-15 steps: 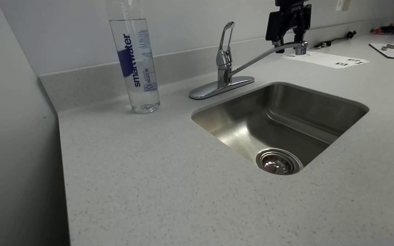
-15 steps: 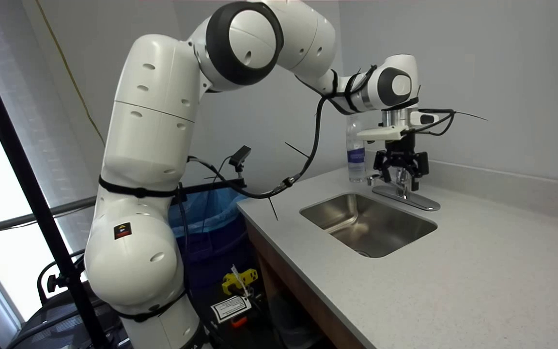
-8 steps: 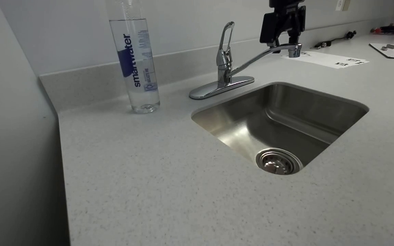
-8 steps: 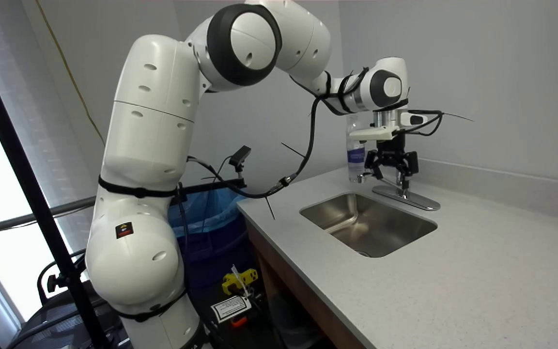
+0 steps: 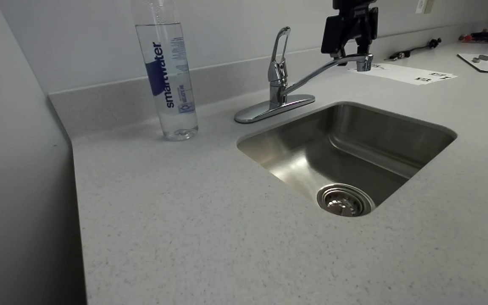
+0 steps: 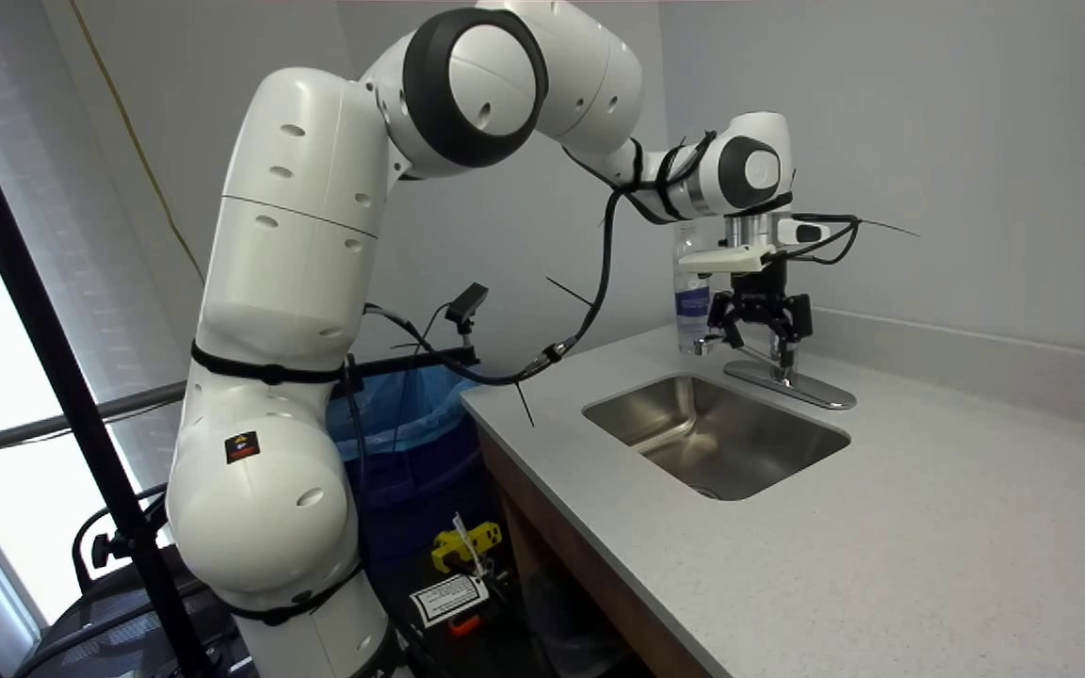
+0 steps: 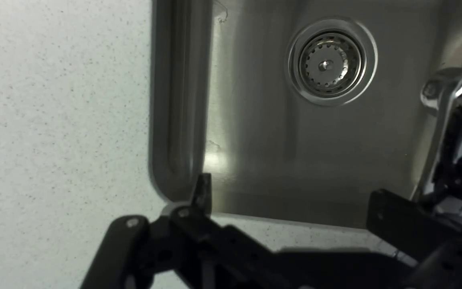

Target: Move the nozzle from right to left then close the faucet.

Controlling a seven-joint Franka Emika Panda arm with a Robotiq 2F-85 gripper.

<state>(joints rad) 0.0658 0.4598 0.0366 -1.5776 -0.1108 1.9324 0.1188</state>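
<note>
The claw [image 7: 290, 192] has its two fingers [image 7: 393, 224] spread well apart, as the wrist view shows. It points down beside the nozzle [image 5: 323, 70], which runs past the outer side of one finger, outside the gap; whether that finger touches the metal, I cannot tell. In an exterior view the nozzle slants up and away from the body of the faucet [image 5: 277, 91] and ends in a small rounded tip [image 5: 364, 64], with the claw just behind it. The wrist view has that tip at the right, seen against the side of the sink [image 7: 255, 132]. The handle [image 5: 276, 73] of the faucet (a slim chrome loop) stands upright above an oval plate [image 5: 259, 113], and the plate sits flat on the speckled counter [image 5: 176, 220], close to the sink's rim. At the bottom of the steel sink is a round drain [image 7: 325, 65]. A tall clear bottle [image 5: 172, 91] with a blue label [image 5: 155, 78] stands upright on the counter, near the faucet and apart from it. Farther along the counter lies a sheet of paper [image 5: 409, 75] with black marks. In an exterior view the white arm [image 6: 288, 282] bends up high and reaches over the counter, and a bin [image 6: 420, 490] lined with a blue bag [image 6: 425, 400] stands beside the counter
</note>
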